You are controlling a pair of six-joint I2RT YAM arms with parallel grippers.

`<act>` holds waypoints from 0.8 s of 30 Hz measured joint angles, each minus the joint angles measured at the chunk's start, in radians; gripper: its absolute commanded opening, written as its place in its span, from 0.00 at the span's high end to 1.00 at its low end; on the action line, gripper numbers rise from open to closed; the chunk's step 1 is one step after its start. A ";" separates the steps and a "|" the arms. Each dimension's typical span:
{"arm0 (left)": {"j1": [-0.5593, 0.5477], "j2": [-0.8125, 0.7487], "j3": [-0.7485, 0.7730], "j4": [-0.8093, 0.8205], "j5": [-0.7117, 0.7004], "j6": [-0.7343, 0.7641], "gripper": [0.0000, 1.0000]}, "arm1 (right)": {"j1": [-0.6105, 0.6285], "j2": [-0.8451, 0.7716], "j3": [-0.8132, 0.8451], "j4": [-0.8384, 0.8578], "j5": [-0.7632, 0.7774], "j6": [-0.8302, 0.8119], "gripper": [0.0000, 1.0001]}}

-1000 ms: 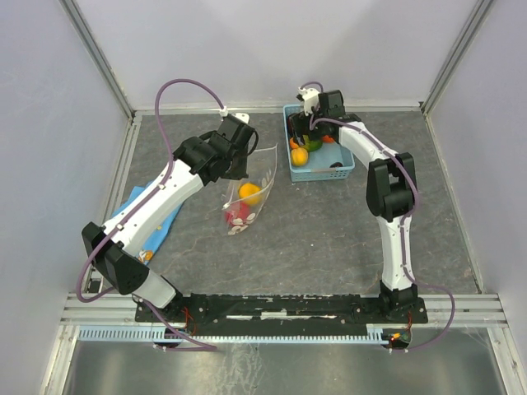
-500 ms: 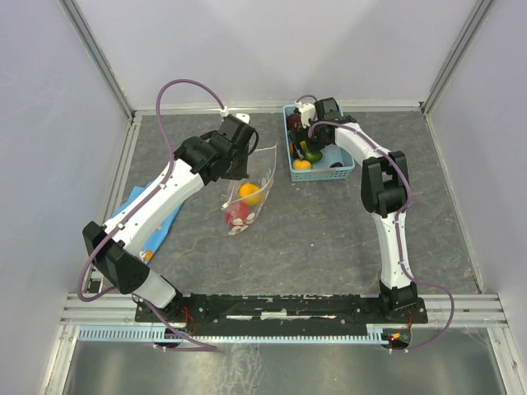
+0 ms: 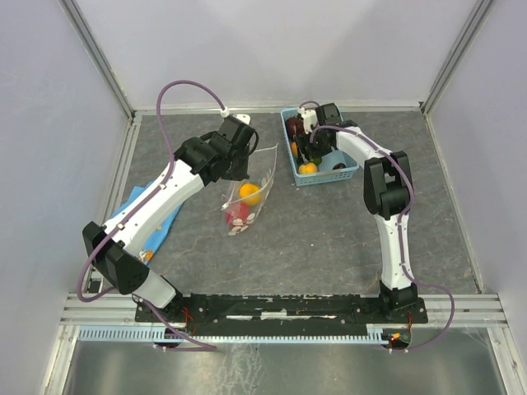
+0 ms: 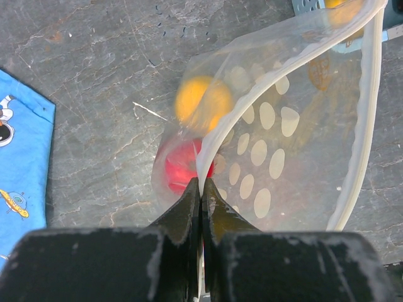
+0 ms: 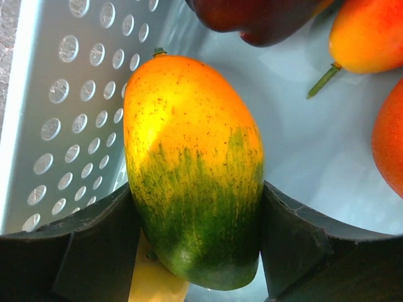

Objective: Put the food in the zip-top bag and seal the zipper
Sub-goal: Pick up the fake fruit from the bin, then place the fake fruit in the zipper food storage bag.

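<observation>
My left gripper point(image 3: 245, 167) point(image 4: 201, 186) is shut on the edge of the zip-top bag point(image 3: 257, 177) point(image 4: 289, 145), holding its mouth up. The whitish zipper point(image 4: 369, 113) curves along the bag's far rim. An orange fruit point(image 3: 249, 193) point(image 4: 200, 100) and a red one point(image 3: 237, 216) point(image 4: 181, 165) lie inside the bag. My right gripper point(image 3: 311, 148) point(image 5: 197, 211) is down in the light-blue basket point(image 3: 346, 171) point(image 5: 56, 94). Its fingers press both sides of a yellow-green mango-like fruit point(image 5: 189, 151).
The basket also holds a dark maroon fruit point(image 5: 252, 16) point(image 3: 295, 125), orange fruits point(image 5: 368, 31) point(image 3: 307, 168) and a pale yellow piece under the mango. A blue cloth point(image 3: 138, 207) point(image 4: 19, 157) lies left of the bag. Metal frame rails edge the table.
My right gripper has dropped deeper into the basket and closed in around the yellow-green fruit; the basket has shifted slightly. The left gripper and bag have stayed put.
</observation>
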State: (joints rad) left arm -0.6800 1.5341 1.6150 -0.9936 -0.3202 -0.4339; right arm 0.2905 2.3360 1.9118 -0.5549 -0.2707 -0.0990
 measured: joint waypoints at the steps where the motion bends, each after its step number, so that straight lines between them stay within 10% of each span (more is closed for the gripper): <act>1: 0.000 -0.002 -0.002 0.000 0.002 0.000 0.97 | 0.000 -0.005 -0.006 0.005 0.002 0.005 0.39; 24: 0.000 -0.127 -0.106 0.064 0.023 0.000 0.97 | 0.013 -0.401 -0.148 -0.100 0.063 0.265 0.65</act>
State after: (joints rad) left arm -0.6800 1.4067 1.5089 -0.9298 -0.2974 -0.4339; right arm 0.3031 1.9354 1.7641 -0.6544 -0.2077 0.1661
